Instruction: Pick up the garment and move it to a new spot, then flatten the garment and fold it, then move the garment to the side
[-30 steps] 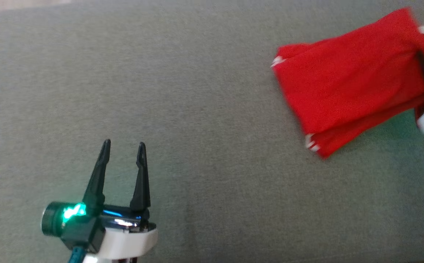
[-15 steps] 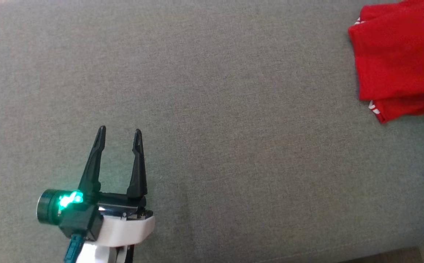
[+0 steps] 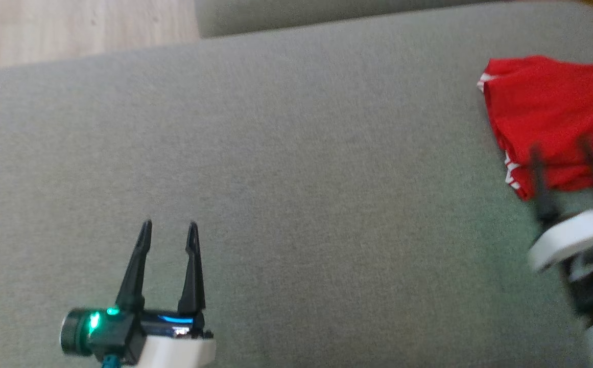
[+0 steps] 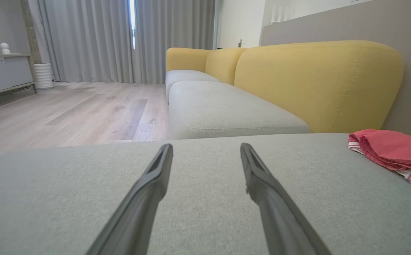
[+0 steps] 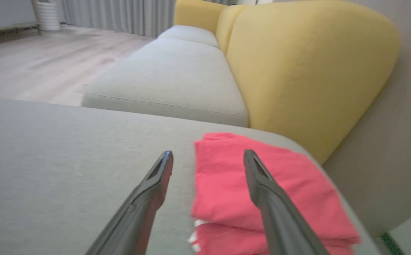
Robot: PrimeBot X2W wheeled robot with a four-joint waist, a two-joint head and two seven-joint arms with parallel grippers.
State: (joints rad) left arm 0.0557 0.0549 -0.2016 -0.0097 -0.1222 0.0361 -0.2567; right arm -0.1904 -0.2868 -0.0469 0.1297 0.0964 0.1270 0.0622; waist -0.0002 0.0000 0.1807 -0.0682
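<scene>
where the garment lay: the folded red garment [image 3: 551, 112] sat flat at the far right corner of the grey seat cushion [image 3: 296, 179], close to the yellow backrest [image 5: 308, 63].
right gripper: the right gripper [image 3: 561, 145] stood spread with nothing held; its tips overlapped the garment's near edge in the head view, but blur hid whether they touched.
left gripper: the left gripper [image 3: 169, 225] was also spread and empty, low on the left, well apart from the cloth.
direction: the garment lay just ahead of the right gripper and a little to its right.
long axis: hard to call, since its right part was cut off.
nearer arm: the right, plainly.
judged stage: folded and set aside; probably a straight retreat next.
</scene>
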